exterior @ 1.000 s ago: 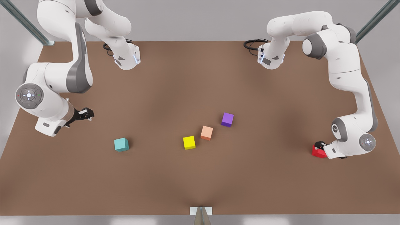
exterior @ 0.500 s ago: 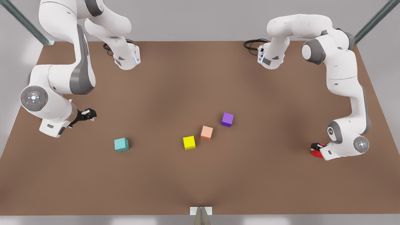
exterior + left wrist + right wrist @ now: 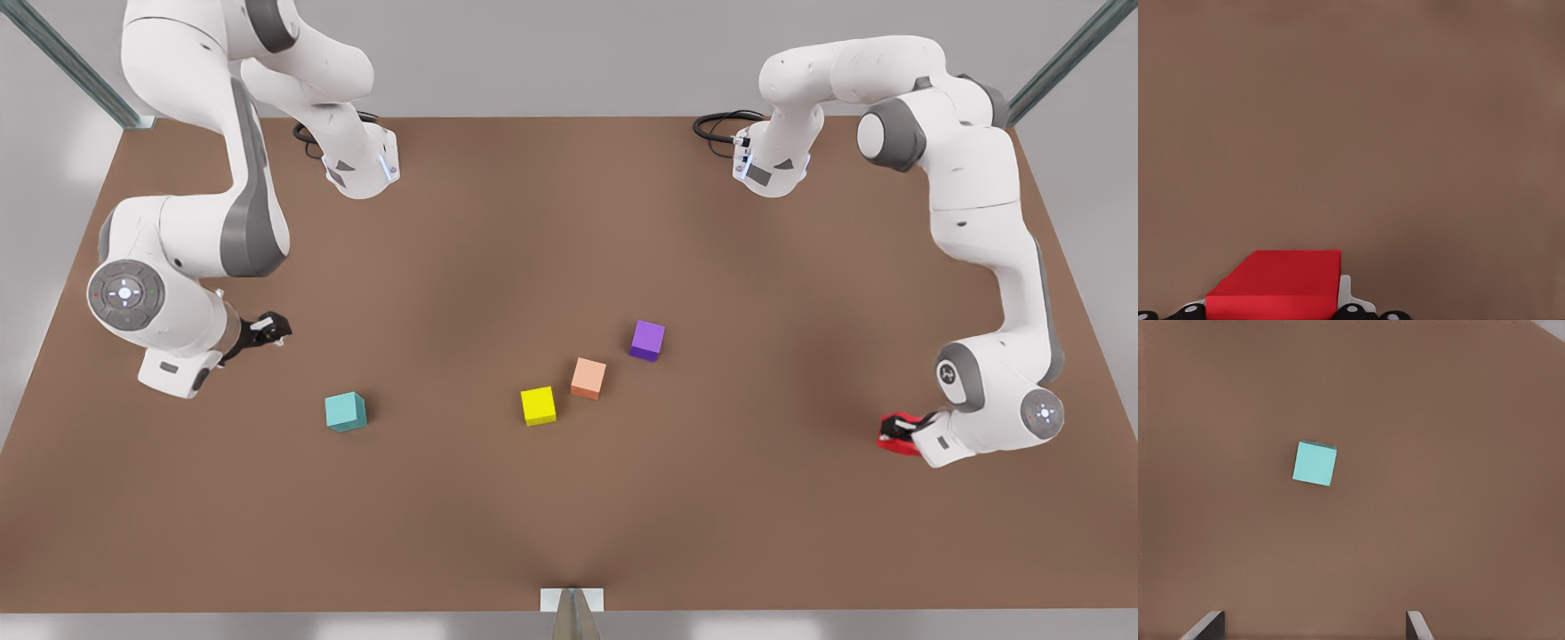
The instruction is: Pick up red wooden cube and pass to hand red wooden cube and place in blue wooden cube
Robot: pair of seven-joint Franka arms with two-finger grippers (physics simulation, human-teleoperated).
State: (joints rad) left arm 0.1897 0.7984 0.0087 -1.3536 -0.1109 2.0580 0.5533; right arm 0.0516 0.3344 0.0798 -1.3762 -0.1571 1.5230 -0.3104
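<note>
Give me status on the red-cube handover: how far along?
Done: the left gripper has its jaws shut on the red wooden cube, at the front view's right. In hand: lifting it. Left: the pass to the right gripper, which hovers open near the blue wooden cube, then placing it there.
</note>
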